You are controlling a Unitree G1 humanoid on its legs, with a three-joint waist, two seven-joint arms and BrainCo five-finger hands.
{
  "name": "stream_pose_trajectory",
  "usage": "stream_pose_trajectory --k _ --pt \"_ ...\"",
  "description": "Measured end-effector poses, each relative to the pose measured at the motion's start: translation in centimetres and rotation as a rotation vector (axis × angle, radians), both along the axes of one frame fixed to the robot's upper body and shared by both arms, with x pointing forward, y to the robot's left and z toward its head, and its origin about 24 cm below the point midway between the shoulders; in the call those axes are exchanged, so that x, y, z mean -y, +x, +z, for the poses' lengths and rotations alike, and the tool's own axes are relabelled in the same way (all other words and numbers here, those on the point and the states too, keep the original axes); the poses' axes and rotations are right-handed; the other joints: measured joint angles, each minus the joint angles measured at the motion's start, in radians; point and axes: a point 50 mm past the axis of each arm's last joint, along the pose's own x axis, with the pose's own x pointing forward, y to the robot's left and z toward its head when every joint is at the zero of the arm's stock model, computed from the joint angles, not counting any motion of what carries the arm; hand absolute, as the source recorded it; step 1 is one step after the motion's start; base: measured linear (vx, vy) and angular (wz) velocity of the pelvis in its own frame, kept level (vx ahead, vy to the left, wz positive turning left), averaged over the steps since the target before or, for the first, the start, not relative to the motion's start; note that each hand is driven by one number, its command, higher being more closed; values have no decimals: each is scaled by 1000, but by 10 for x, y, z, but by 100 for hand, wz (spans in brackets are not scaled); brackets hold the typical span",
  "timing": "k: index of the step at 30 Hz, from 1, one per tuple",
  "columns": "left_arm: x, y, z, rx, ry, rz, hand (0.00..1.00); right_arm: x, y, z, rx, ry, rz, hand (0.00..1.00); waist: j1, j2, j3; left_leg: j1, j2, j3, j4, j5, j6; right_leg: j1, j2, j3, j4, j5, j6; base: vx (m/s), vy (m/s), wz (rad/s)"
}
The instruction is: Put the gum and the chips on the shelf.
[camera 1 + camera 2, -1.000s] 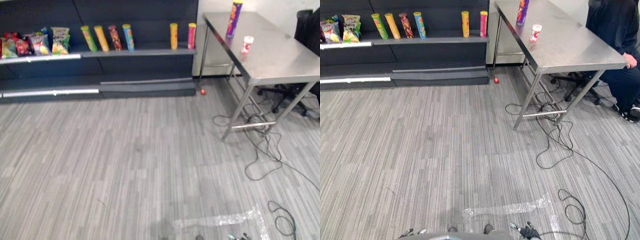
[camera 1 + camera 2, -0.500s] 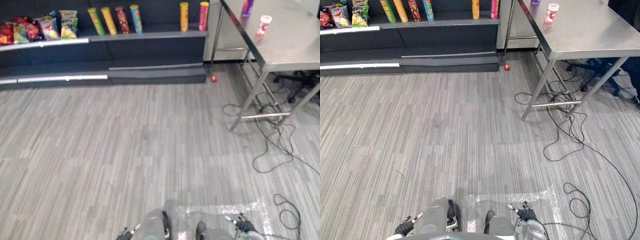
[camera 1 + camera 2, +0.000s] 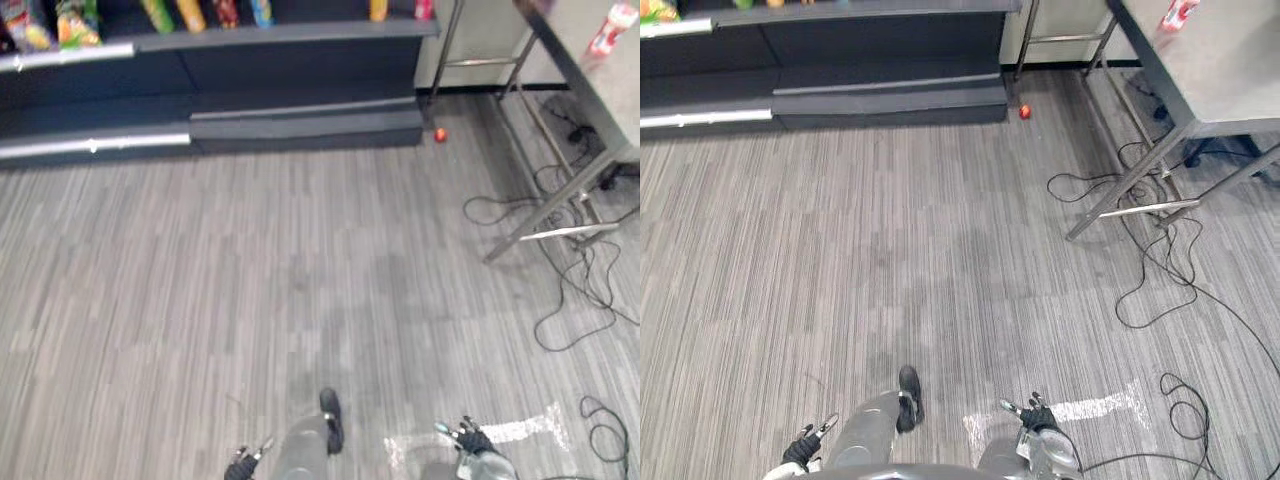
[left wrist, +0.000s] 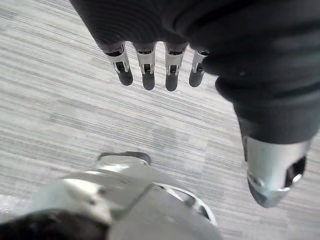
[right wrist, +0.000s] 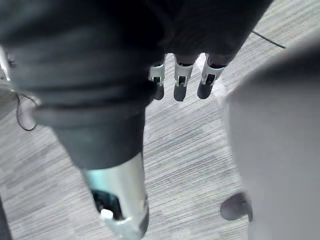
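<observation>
At the far left, snack bags point(image 3: 75, 20) are seen on the dark shelf point(image 3: 300, 35), and a row of tubes point(image 3: 190, 12) is stood beside them, with two more tubes point(image 3: 378, 8) set apart near the shelf's right end. A grey striped floor point(image 3: 890, 250) is spread in front of the shelf.

Low over that floor the left hand point(image 3: 805, 447) is held, well away from the shelf. Its fingers point(image 4: 148, 75) are kept straight and side by side, the thumb is held apart from them, and nothing is gripped.

A small red ball point(image 3: 440, 134) is found on the floor just before the shelf's right end.

The right hand point(image 3: 1037, 416) is carried low over the floor, near a strip of clear tape point(image 3: 1100, 408). Its fingers point(image 5: 181, 85) are likewise extended and close together, the thumb apart, and nothing is held.

At the far right a steel bench point(image 3: 1230, 70) is placed, and the gum point(image 3: 1180, 12), a red-and-white container, is stood on it, well apart from both hands.
</observation>
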Motion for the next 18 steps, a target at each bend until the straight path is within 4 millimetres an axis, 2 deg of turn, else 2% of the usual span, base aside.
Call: stream_pose_trajectory --k 1,2,3,4,5,6,7,8,9,10,11,13,14,15,16,18 --pt "-4 -1 1 -4 14 -30 0 1 1 1 13 -2 -10 0 -16 -12 6 66 -26 1 -17 -38 9 -74 -16 6 204 10 -5 396 185 12" --pt "-6 -1 1 -3 14 -36 0 3 3 2 26 -6 -11 0 -27 -23 6 125 -43 -2 -20 -62 16 -137 -14 -2 366 -40 -24 449 167 12" --pt "-6 -2 1 -5 12 -36 0 4 3 3 28 -8 -11 0 -29 -22 7 157 -46 1 -27 -68 17 -162 -10 -20 417 -72 -24 474 139 -1" --pt "-3 -4 0 -12 2 -42 0 6 5 4 44 -4 -29 0 -31 -12 14 231 -51 6 -55 -74 19 -199 -2 -81 455 -148 -57 475 130 -11" --pt "1 -6 -1 -18 -11 -50 0 10 7 6 61 -3 -47 0 -35 8 12 299 -49 4 -105 -90 11 -232 12 -154 431 -207 -62 401 114 -9" --pt "2 -6 -1 -20 -13 -51 0 11 8 6 68 0 -55 0 -39 10 12 326 -51 5 -128 -99 7 -250 16 -182 405 -227 -58 251 59 -1" --pt "2 -4 -1 -16 -16 -44 0 11 8 7 81 14 -87 0 -40 10 13 363 -54 3 -150 -111 2 -289 33 -228 312 -246 -60 320 -11 8" --pt "3 -5 -2 -16 -23 -26 0 13 7 7 84 20 -114 0 -42 13 14 379 -50 -1 -151 -126 -8 -311 58 -266 156 -244 -59 338 -41 12" --pt "3 -5 -2 -17 -27 -15 0 13 6 6 81 20 -120 0 -43 14 14 382 -47 -4 -151 -131 -14 -312 71 -281 59 -237 -51 454 -89 24" --pt "3 -7 -3 -19 -32 3 0 14 2 5 71 19 -129 0 -44 15 14 398 -44 -11 -155 -138 -25 -308 98 -291 -131 -216 -33 458 -129 40" --pt "4 -6 -3 -15 -37 16 0 16 -6 3 50 20 -147 0 -45 16 14 416 -38 -34 -162 -143 -35 -299 117 -285 -291 -173 -32 496 -154 50" --pt "6 -8 -3 -13 -46 36 0 17 -15 1 25 21 -166 0 -51 23 17 440 -22 -66 -163 -159 -61 -276 133 -271 -442 -115 -33 549 -226 62" --pt "6 -11 -4 -15 -52 56 0 17 -26 -2 -4 20 -165 0 -54 17 14 468 -12 -94 -166 -175 -88 -258 139 -254 -473 -53 -41 560 -265 64" --pt "9 -12 -5 -16 -65 73 0 17 -30 -3 -18 19 -166 0 -59 27 15 486 8 -114 -166 -180 -100 -255 152 -253 -436 0 -79 544 -283 41" --pt "18 -12 -6 -11 -93 88 0 22 -28 -2 -14 3 -159 0 -56 60 3 487 44 -112 -155 -158 -135 -279 173 -267 -369 -66 -105 411 -228 12" --pt "22 -10 -6 -2 -108 95 0 25 -25 0 -5 -4 -152 0 -56 73 -2 478 68 -118 -124 -103 -173 -293 187 -281 -297 -126 -127 525 -315 -4"
